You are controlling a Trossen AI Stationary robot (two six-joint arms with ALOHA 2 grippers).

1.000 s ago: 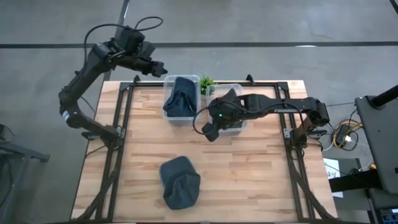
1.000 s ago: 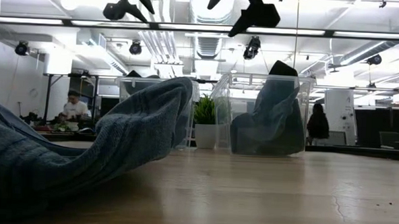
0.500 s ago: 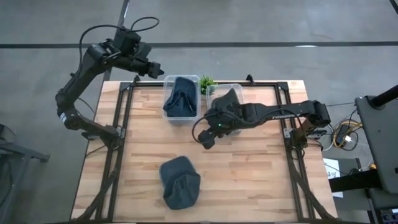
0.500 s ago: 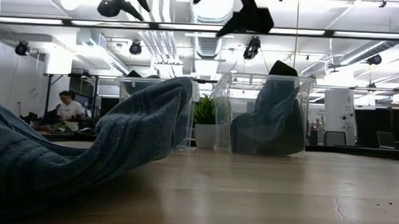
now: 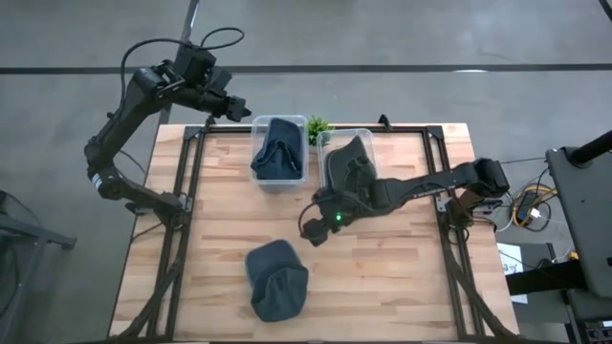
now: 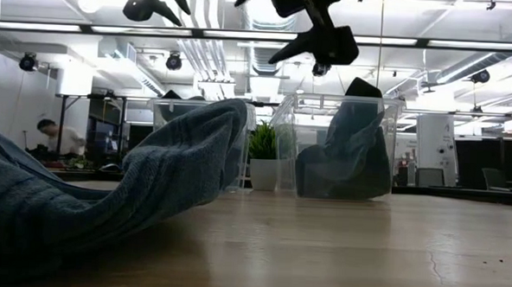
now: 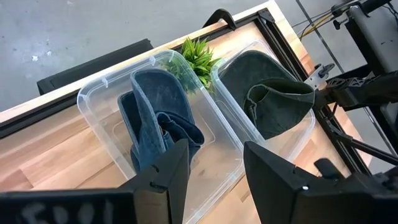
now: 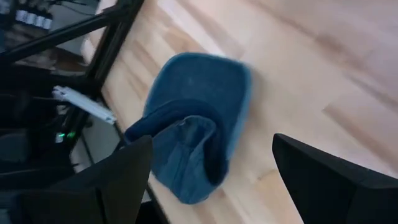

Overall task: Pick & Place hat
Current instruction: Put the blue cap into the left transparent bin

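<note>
A blue hat [image 5: 277, 279] lies flat on the wooden table near its near edge; it fills the low view's left foreground [image 6: 106, 206] and shows in the right wrist view [image 8: 193, 140]. My right gripper [image 5: 314, 229] hangs open above the table, just to the far right of this hat, touching nothing [image 8: 212, 149]. It shows at the top of the low view [image 6: 317, 34]. My left gripper [image 5: 239, 103] waits open, raised beyond the table's far left corner [image 7: 216, 149].
Two clear bins stand at the far edge. The left bin [image 5: 279, 153] holds another blue hat [image 7: 158, 118], the right bin [image 5: 356, 182] a dark green hat [image 7: 267, 99]. A small green plant [image 5: 317, 125] stands between them. Bare wood lies right of the blue hat.
My right gripper has moved from over the right bin toward the table's near edge and a little left, coming closer to the blue hat on the table. The hat has stayed where it was.
</note>
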